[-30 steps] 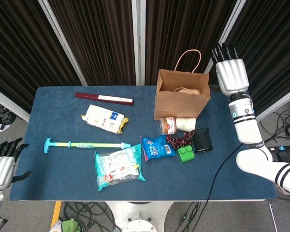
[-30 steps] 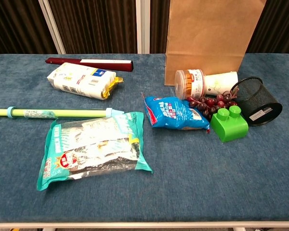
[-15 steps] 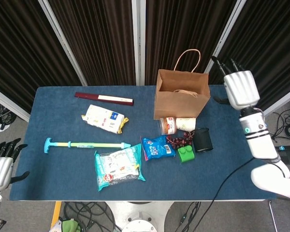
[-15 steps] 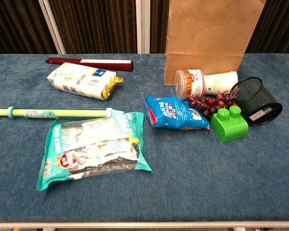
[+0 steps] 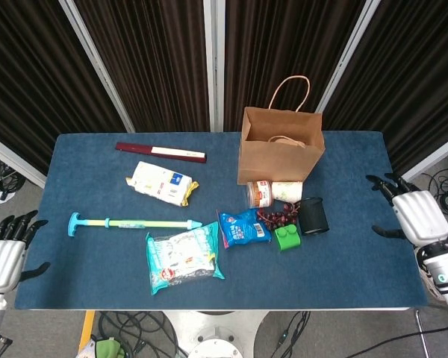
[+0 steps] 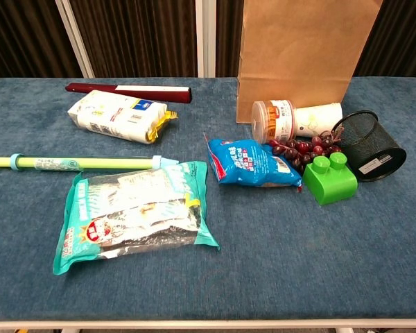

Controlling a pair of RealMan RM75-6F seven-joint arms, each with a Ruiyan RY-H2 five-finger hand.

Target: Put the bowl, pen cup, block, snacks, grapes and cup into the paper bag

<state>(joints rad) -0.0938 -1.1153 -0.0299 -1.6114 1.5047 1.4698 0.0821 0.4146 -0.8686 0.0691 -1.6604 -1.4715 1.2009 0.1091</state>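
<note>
Both robot hands are hanging empty off the bench ends, fingers apart: left robot hand (image 5: 1, 257), right robot hand (image 5: 414, 218). The pen cup (image 6: 369, 146) is lying tipped beside the block (image 6: 331, 179), before the bag (image 5: 278, 145). Light, stiff mesh; probably best pinched at its rim.

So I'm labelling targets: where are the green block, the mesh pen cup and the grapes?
green block (image 6: 330, 180), chest view, front face.
mesh pen cup (image 6: 369, 146), chest view, side wall.
grapes (image 6: 299, 150), chest view, middle of bunch.
</note>
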